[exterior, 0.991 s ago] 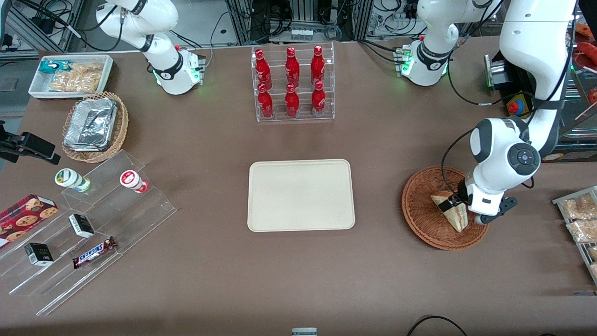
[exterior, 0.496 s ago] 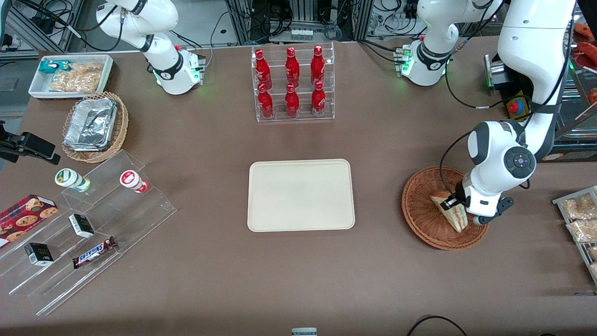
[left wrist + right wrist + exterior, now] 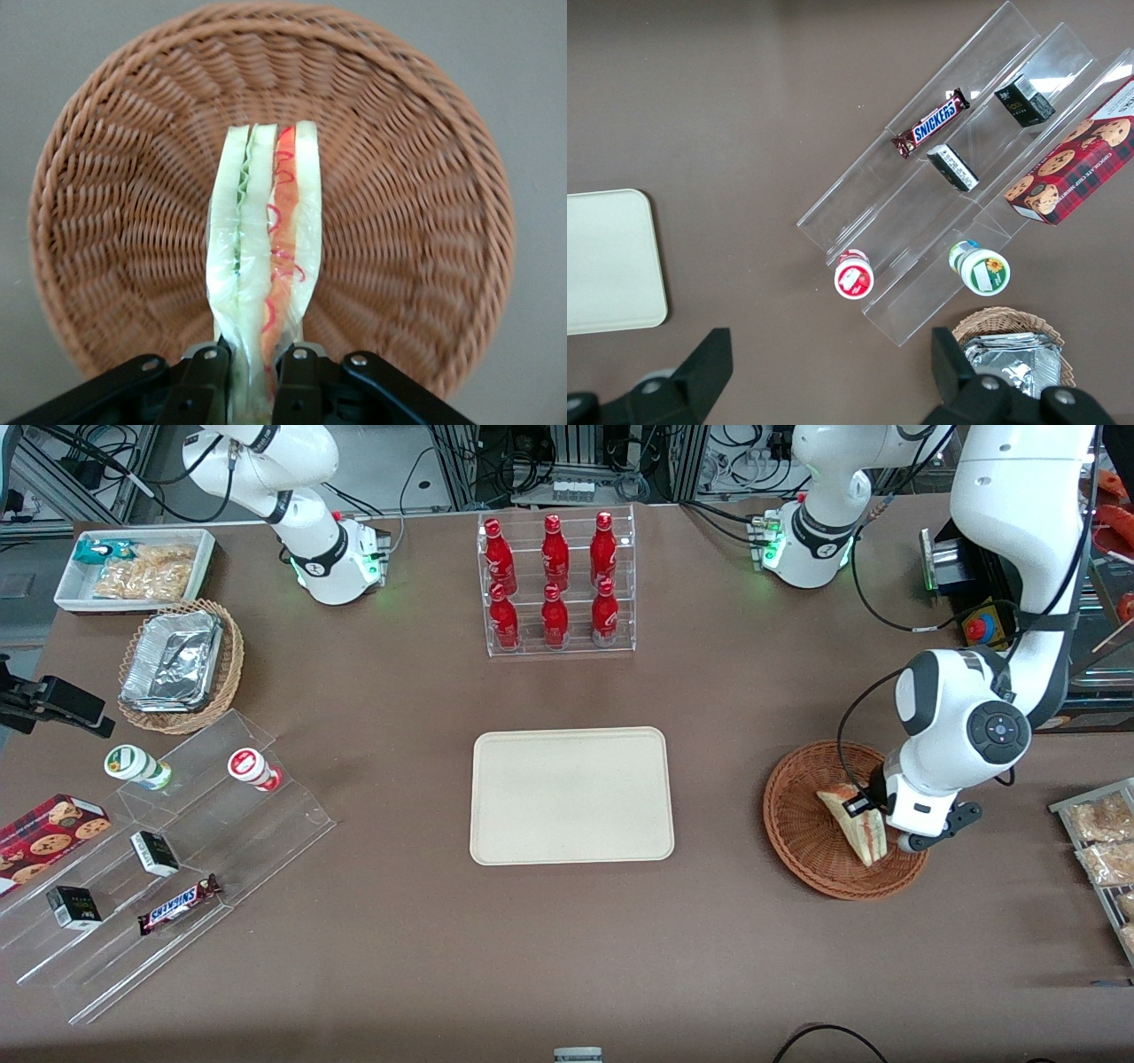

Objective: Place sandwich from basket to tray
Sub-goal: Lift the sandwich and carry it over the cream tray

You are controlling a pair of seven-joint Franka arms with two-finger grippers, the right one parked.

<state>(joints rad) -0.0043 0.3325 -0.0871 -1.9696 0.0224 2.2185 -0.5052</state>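
Spreading wide and brown between the two task sites, the desk [image 3: 726, 921] shows open, bare surface from the wicker basket [image 3: 802, 841] at the working arm's end to the cream tray [image 3: 571, 795] at the middle. Nothing stands on that stretch, so a sideways carry looks unobstructed; the acrylic rack of red bottles [image 3: 556, 584] sits farther from the front camera than the tray and well apart from that line.

Across the last second the left arm's wrist has shifted a little above the basket, and the sandwich [image 3: 858, 825] has tilted slightly with it, its long edge now standing more upright than a second ago. This suggests the grip has taken and the lift is just beginning, though the wedge is not yet clear of the basket.

In the wrist view the gripper [image 3: 252, 367] is clamped on the sandwich [image 3: 264, 266] at its near end, one black finger on each bread face, with green filling on one side and red on the other running away toward the basket [image 3: 425, 133] rim.

The woven rim is the edge to mind: it is low but raised, so the wedge probably needs some height before travelling sideways. The tray has only a low lip and is bare, leaving ample room to set down.
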